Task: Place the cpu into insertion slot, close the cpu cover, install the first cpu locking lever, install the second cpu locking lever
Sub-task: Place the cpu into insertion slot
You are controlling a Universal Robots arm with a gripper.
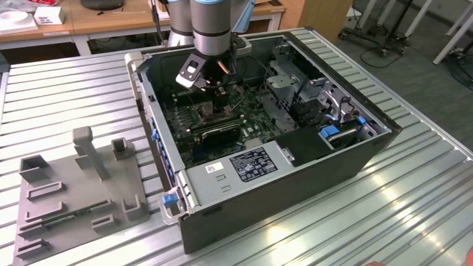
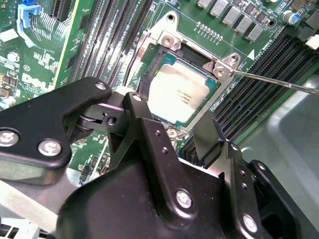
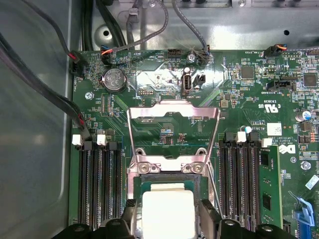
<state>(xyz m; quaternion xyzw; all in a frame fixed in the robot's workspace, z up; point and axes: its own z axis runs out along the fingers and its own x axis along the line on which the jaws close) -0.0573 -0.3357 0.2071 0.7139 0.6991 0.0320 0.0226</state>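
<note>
Cpu [image 2: 182, 94] in slot [image 2: 189, 56] (cover [image 3: 174, 107] raised)

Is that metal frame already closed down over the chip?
No, in the first wrist view the cpu cover stands flipped open, leaving the cpu bare.

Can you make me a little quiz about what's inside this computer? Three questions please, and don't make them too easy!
1. True or false: the cpu cover is shut down over the cpu.
2. Where is the cpu? A) lying in the insertion slot B) on top of the cpu cover C) lifted high in the air
3. Fill in the gap: the motherboard around the slot is ___ in colour.

Key: 1 false, the cover is swung open, off the cpu. 2 A. 3 green.
</note>
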